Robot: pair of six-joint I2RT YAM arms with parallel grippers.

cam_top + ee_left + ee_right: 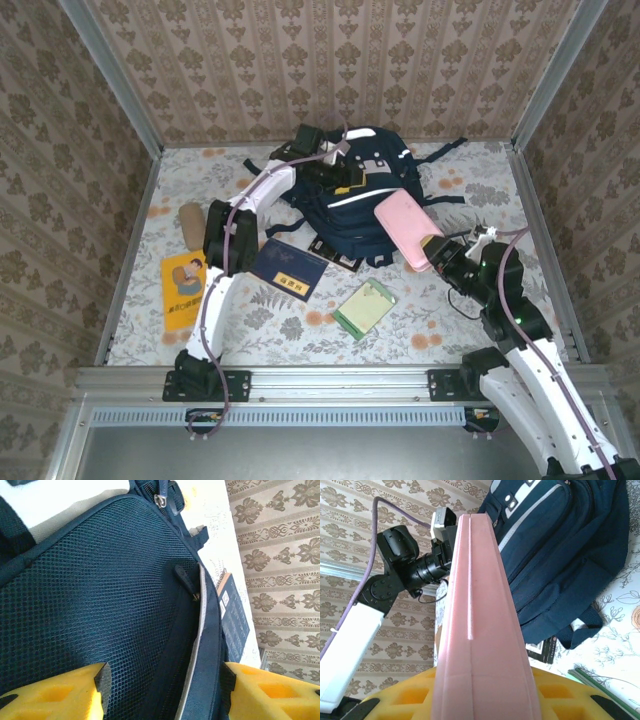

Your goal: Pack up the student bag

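At the far middle of the table lies the student bag. Left gripper stands released, astride it; right gripper grasps a pink pencil case. If the opening sags shut, the case may jam and slip.

The table has a floral-patterned surface. The student bag lies on it at upper centre of the top view. A brown oblong item lies at upper left, with a yellow book below it. A navy booklet lies at centre, with a green notebook to its lower right. A dark-edged flat item lies partly under the student bag's lower edge.
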